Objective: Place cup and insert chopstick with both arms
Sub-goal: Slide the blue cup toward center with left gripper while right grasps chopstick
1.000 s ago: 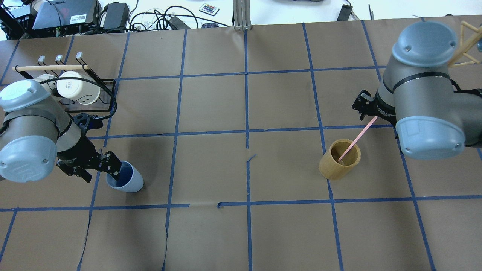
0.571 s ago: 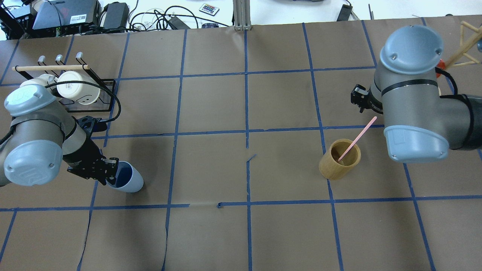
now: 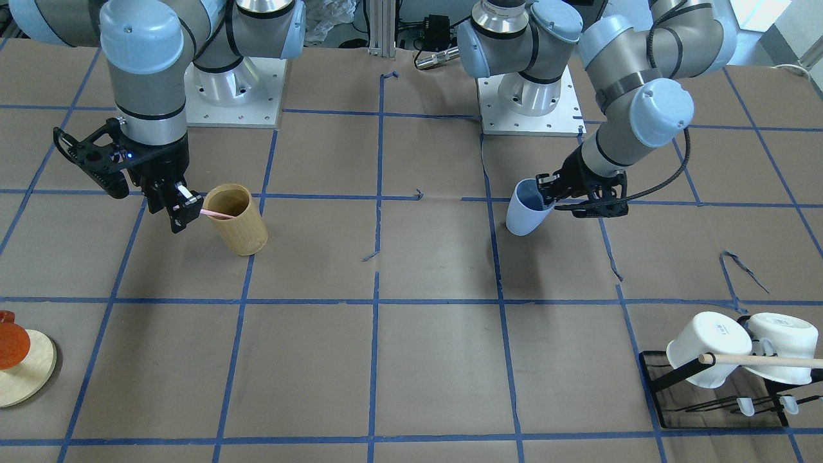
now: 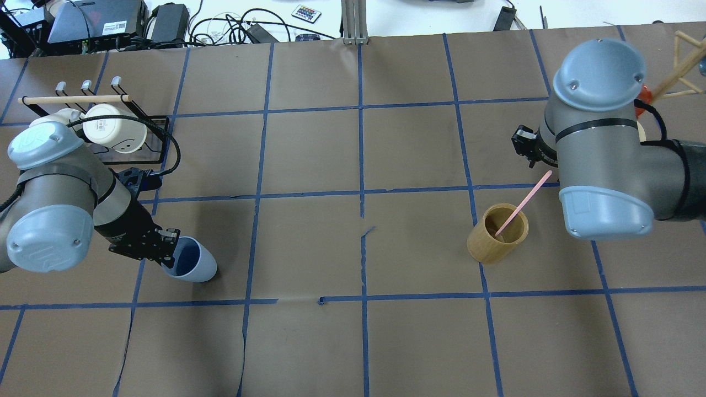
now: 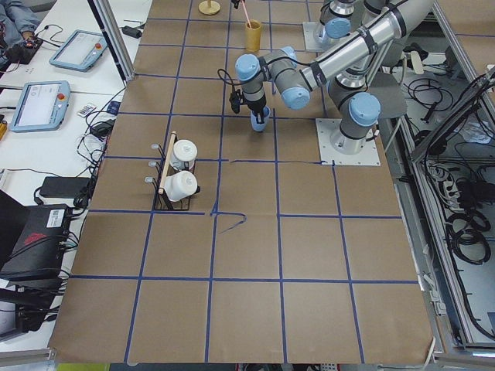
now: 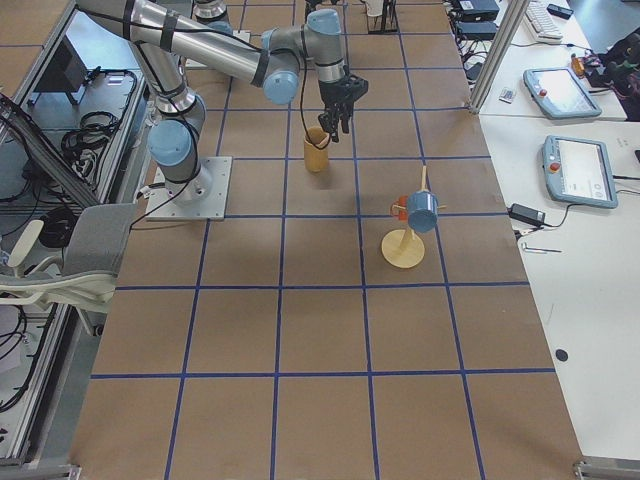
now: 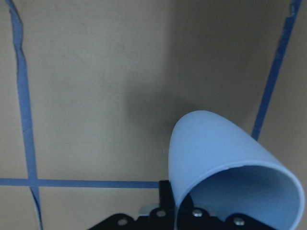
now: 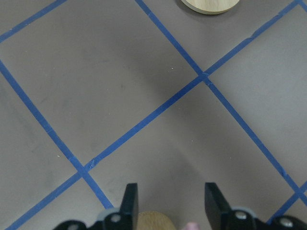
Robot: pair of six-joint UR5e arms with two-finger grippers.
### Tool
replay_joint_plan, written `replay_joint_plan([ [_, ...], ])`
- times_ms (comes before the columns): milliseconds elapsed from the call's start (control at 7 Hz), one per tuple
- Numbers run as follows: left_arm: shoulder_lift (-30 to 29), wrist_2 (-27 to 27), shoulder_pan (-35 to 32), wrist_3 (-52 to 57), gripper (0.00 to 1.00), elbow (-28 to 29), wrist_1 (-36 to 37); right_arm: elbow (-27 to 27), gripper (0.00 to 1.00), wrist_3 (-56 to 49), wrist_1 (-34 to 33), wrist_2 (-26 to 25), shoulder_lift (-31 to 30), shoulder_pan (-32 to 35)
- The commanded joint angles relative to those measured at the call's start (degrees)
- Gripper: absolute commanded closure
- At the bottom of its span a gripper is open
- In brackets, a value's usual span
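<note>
The light blue cup point(image 4: 194, 264) hangs tilted in my left gripper point(image 4: 170, 249), which is shut on its rim on the left side of the table. The cup also shows in the front view point(image 3: 524, 212) and the left wrist view point(image 7: 225, 158). The pale pink chopstick point(image 4: 524, 203) leans in the tan bamboo cup point(image 4: 498, 233) on the right side. My right gripper point(image 3: 184, 209) is open at the stick's upper end. In the right wrist view the fingers point(image 8: 129, 199) stand apart, with the pink tip point(image 8: 192, 224) low between them.
A black rack with white mugs point(image 4: 113, 131) and a wooden rod stands at the far left behind my left arm. A round wooden stand point(image 3: 22, 370) with an orange cup sits at the far right. Blue tape lines grid the brown paper.
My left gripper has shifted the blue cup slightly toward the table's middle. My right wrist has moved farther from the robot's base since a second ago; the chopstick and bamboo cup have not moved.
</note>
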Motion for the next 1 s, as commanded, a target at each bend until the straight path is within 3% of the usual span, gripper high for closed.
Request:
replay_joint_plan([
  [0, -1.0, -4.1, -15.9, -17.2, 1.00, 2.8, 0.9, -0.1, 0.57, -0.4, 0.0, 0.0, 0.1, 0.7],
  [143, -1.9, -4.5, -23.5, -24.5, 1.00, 5.5, 2.1, -0.1, 0.86, -0.6, 0.0, -0.1, 0.4, 0.7],
  [286, -3.0, -4.7, -26.7, -30.1, 1.00, 8.5, 3.9, -0.3, 1.00, -1.9, -0.2, -0.2, 0.4, 0.7],
  [857, -9.3, -5.1, -35.0, -38.4, 1.00, 9.4, 10.6, -3.1, 1.00, -4.2, 0.7, 0.0, 0.2, 0.7],
])
